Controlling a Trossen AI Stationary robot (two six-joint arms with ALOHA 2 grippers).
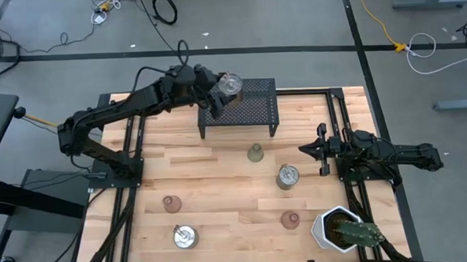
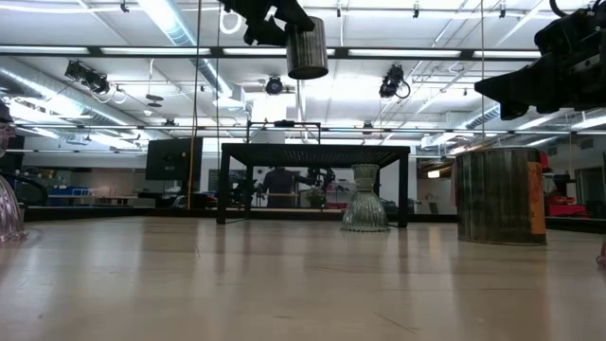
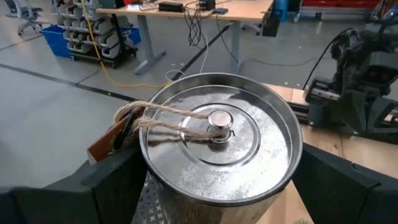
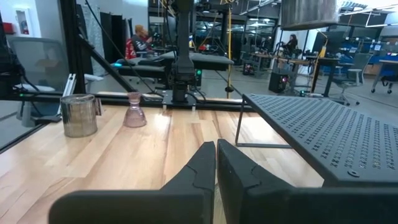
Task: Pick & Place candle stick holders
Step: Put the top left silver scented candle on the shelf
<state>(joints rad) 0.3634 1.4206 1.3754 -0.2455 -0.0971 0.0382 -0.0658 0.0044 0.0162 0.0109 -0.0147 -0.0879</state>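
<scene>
Left end effector (image 1: 220, 92) grips a silvery metallic can-like candle holder (image 1: 229, 84), fingers wide around its round wall, carrying it upright in the air over the middle of the black perforated mesh rack (image 1: 248, 107). Key relation: rack top sits directly below the can, can's long axis vertical, so the next move looks like a straight descent onto the mesh. Can lid is shiny with concentric rings, a centre knob and a twine-tied tag (image 3: 109, 140).

Right end effector (image 1: 307, 149) is closed, empty, parked at the desk's (image 1: 221, 210) right side.

Still on the wooden desk: two more silvery cans (image 1: 287, 176) (image 1: 185, 236), two pink glass cups (image 1: 171, 203) (image 1: 289, 219), one olive-green glass cup (image 1: 255, 153).
</scene>
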